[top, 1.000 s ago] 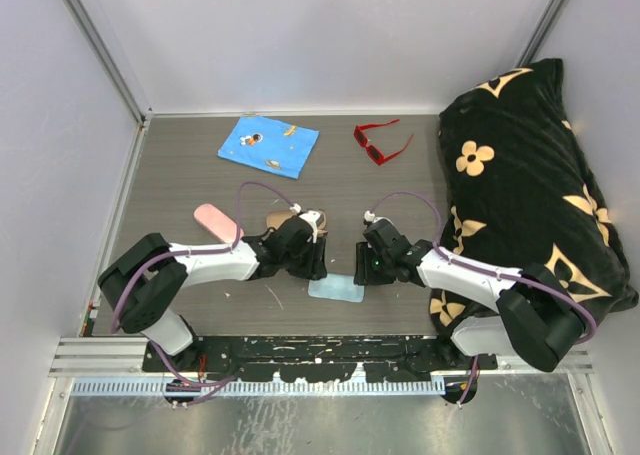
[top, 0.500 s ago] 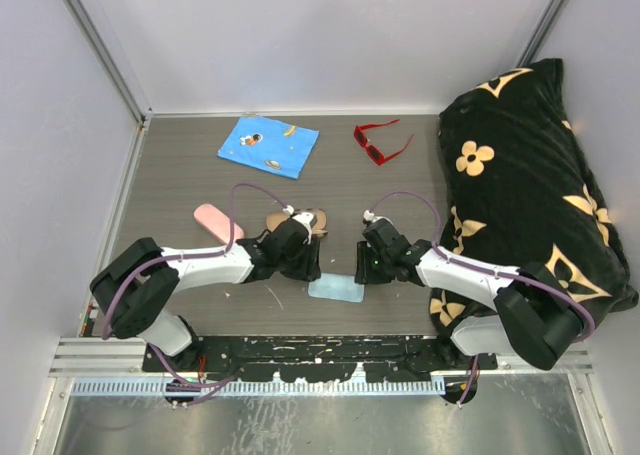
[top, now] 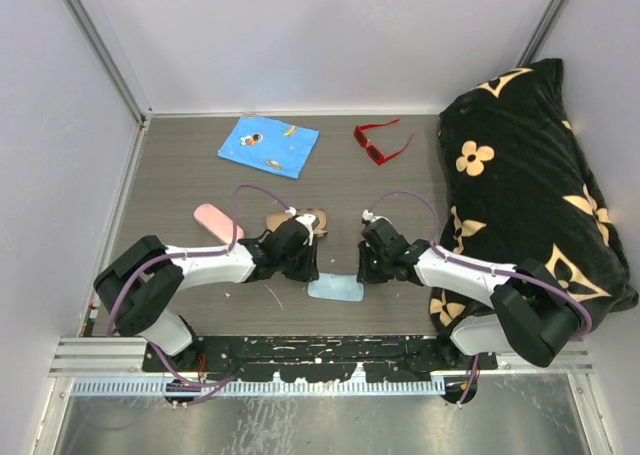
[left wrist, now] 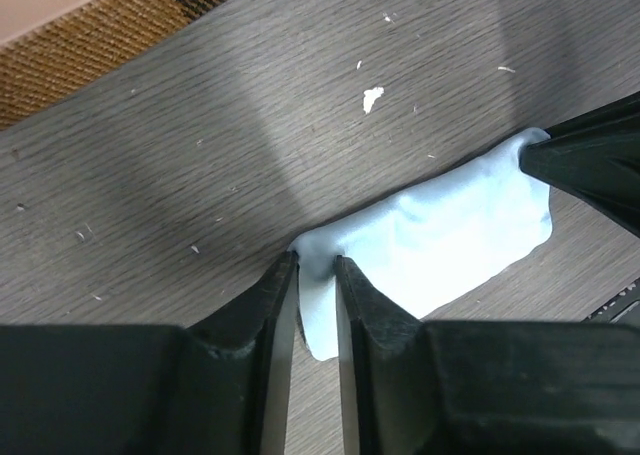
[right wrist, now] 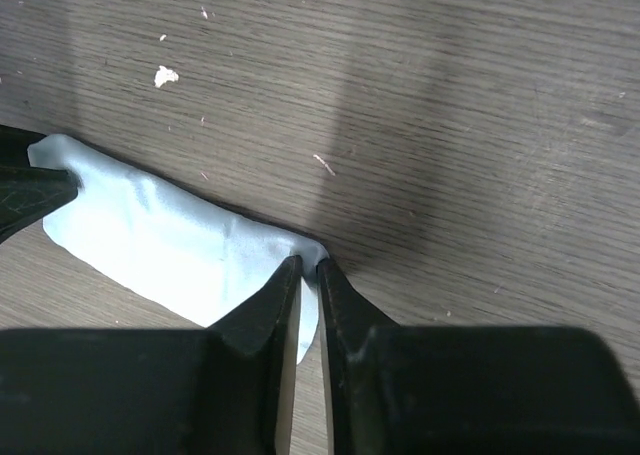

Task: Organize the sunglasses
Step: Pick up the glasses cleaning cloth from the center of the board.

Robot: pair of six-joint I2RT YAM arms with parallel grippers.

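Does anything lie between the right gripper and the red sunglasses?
Nothing visible does: only bare table lies between the right gripper and the red sunglasses farther back. But that gripper is shut on a corner of the light blue cloth, as is the left gripper, so both are occupied.

Sunglasses (top: 381,141) at back, between cloth (top: 268,146) and pillow (top: 530,175)

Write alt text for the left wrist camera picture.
The left gripper pinches one end of a light blue cloth on a grey wood-grain table. The right gripper holds the cloth's other end at the right edge.
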